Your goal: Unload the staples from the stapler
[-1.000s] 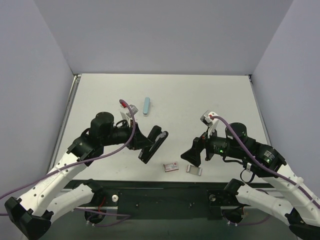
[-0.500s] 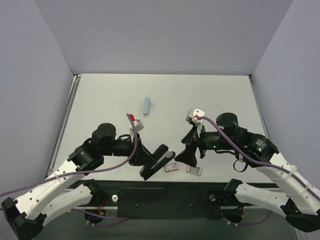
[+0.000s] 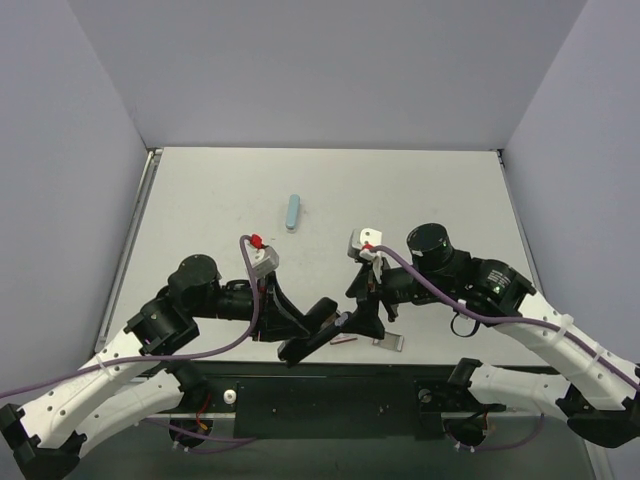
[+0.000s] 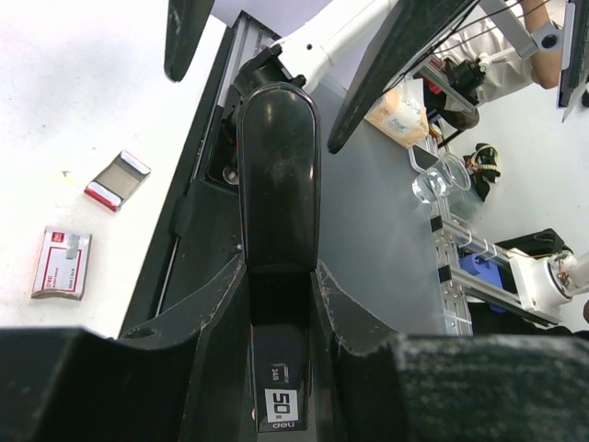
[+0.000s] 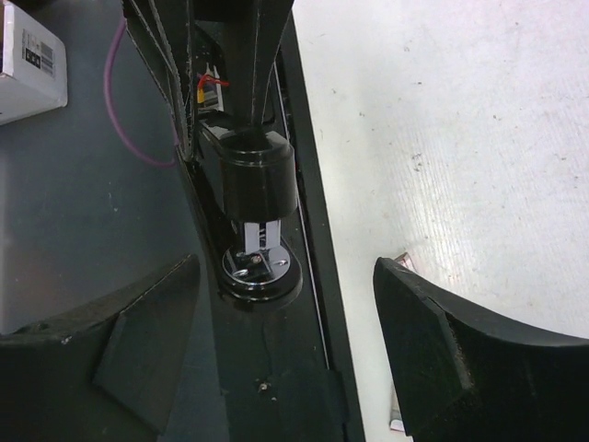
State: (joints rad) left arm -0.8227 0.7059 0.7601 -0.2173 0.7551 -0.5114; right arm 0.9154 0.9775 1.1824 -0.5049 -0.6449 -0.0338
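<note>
Overhead camera looks down; both close wrist views share stapler (image 4: 278, 175).

Boxed in by plain pale grey-violet walls: back wall (image 3: 320, 70) far beyond the left gripper (image 3: 295, 325) and right gripper (image 3: 368, 318), left wall (image 3: 60, 180) and right wall (image 3: 590, 150) out to either side of them. Under and ahead of both, white matte desk (image 3: 420, 190), evenly lit, with soft shadows only. Past the desk's near edge behind the grippers, grey floor (image 4: 377, 230) and a metal frame rail (image 4: 460, 267).
</note>
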